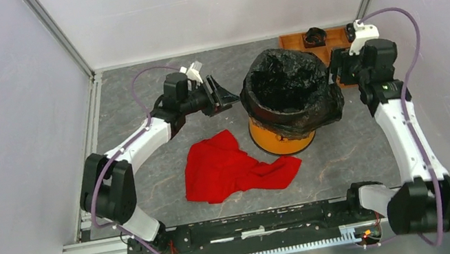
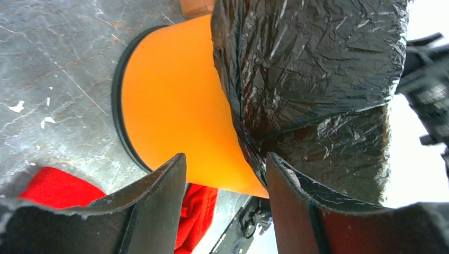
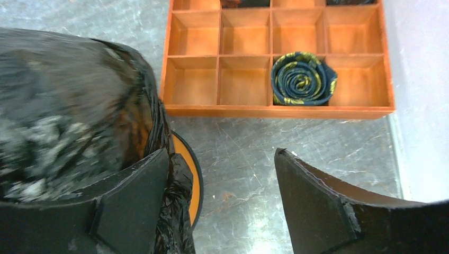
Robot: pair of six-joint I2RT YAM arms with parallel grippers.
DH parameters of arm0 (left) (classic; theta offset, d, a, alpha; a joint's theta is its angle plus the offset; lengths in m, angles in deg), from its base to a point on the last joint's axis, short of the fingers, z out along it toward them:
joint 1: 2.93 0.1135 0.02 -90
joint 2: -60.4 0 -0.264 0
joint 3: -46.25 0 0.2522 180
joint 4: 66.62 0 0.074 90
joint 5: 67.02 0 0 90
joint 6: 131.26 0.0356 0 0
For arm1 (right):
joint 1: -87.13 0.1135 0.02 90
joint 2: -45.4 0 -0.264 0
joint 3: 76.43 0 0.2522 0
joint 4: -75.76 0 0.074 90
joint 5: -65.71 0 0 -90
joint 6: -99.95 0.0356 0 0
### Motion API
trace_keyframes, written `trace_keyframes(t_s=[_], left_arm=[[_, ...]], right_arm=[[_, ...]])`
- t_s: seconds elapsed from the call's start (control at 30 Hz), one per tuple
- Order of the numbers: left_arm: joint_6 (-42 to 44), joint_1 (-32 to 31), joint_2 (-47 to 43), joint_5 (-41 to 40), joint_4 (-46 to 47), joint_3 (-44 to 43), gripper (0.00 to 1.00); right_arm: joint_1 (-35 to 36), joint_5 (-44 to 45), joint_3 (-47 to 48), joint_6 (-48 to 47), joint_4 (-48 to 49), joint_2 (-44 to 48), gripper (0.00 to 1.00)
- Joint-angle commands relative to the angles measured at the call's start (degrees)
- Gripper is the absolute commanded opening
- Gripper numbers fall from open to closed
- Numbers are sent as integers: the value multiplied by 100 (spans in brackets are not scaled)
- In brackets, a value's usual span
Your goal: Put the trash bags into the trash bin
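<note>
The trash bag point(image 1: 316, 107), glossy black crinkled thin plastic, lines the trash bin point(image 1: 279, 143). Its mouth gapes open upward and its edge is folded down outside the rim, covering the upper wall in a loose, uneven skirt. The bin, an orange-yellow cylinder with a black base ring, stands on its base just beyond the right end of the red cloth point(image 1: 229, 165), its lower wall bare.

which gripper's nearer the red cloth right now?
Left. The left gripper hovers just beyond the red cloth, left of the trash bin; the right gripper is across the bin, beside the tray.
</note>
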Motion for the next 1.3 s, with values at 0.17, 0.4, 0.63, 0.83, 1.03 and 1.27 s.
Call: trace_keyframes(t_s=[0.17,0.4,0.63,0.83,1.03,1.27], left_arm=[[-728,-65,46,470,1272,403,64],[-728,-154,312,510,1426,392,63],[-707,-333,603,488,1497,343,54],[-676,-496,715,409,1497,397,36],[-632,-581,655,321,1497,545,24],[-632,-580,678,413,1484,521,14]], right_arm=[[-40,-330,-120,45,385,-841,80],[-41,449,540,-55,-649,-375,88],[-41,527,909,-215,-1008,-85,93],[-42,423,1284,-197,-1088,52,92],[-178,484,582,130,-727,603,83],[-734,-702,-872,605,250,1234,77]])
